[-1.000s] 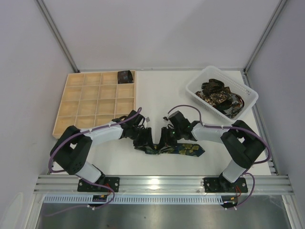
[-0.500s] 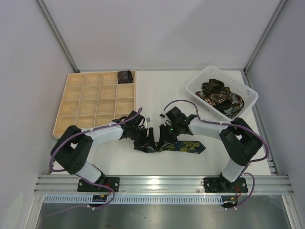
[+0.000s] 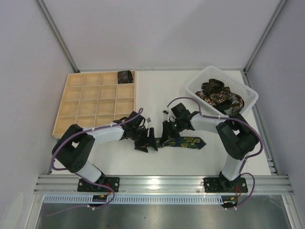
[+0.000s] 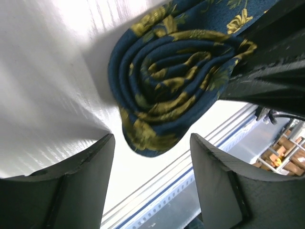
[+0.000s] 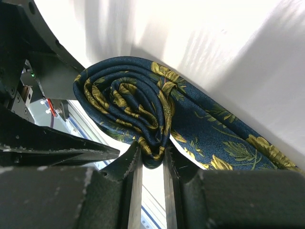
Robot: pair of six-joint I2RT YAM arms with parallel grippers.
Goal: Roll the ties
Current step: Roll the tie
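Navy tie part rolled between my two pincers, low and central on the desk.

From above, my wrists hide most of the coil. Only the flat tail of the navy fabric necktie with yellow-green flowers (image 3: 187,142) shows, pointing right on the white desk (image 3: 162,90). Close up, the spiral is tight, its right side cut off by dark arm housing (image 4: 271,71). My right pincer (image 5: 152,152) is narrow, nipping the coil's outer layers. My left pincer (image 4: 151,138) stands wide, not touching. The pale wooden grid tray (image 3: 71,102) at upper left and the white plastic slotted basket (image 3: 249,92) at upper right sit well apart, with desk showing between them.
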